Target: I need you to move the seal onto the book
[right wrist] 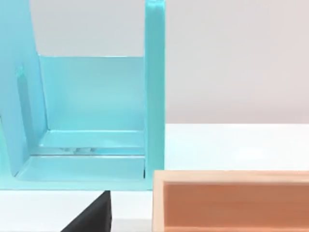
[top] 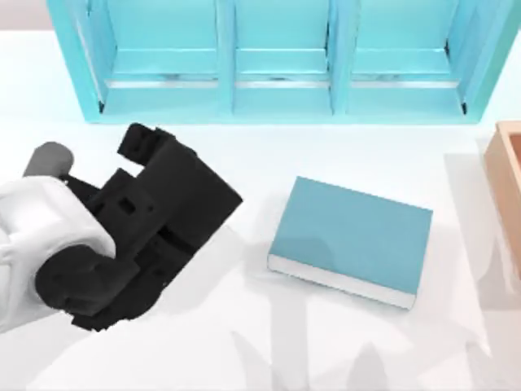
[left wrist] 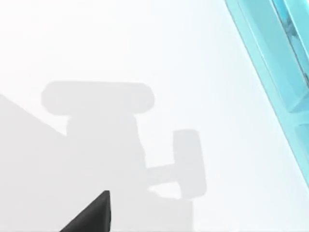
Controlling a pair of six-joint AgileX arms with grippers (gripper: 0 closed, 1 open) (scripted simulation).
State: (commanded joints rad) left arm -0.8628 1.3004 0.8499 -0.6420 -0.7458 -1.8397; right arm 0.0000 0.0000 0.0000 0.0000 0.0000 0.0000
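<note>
The book [top: 352, 236], teal-blue with white page edges, lies flat on the white table right of centre with nothing on its cover. The seal is hidden from every view. My left gripper [top: 151, 145] hangs over the left part of the table, left of the book and in front of the shelf unit. A dark tip of it [left wrist: 91, 217] shows in the left wrist view above bare table, where the arm's shadow falls. A dark tip of my right gripper [right wrist: 94, 215] shows in the right wrist view, facing the shelf unit and a wooden box.
A large light-blue compartmented shelf unit [top: 277, 90] spans the back of the table. A tan wooden box [top: 506, 175] stands at the right edge, and its rim [right wrist: 231, 176] lies close to my right gripper.
</note>
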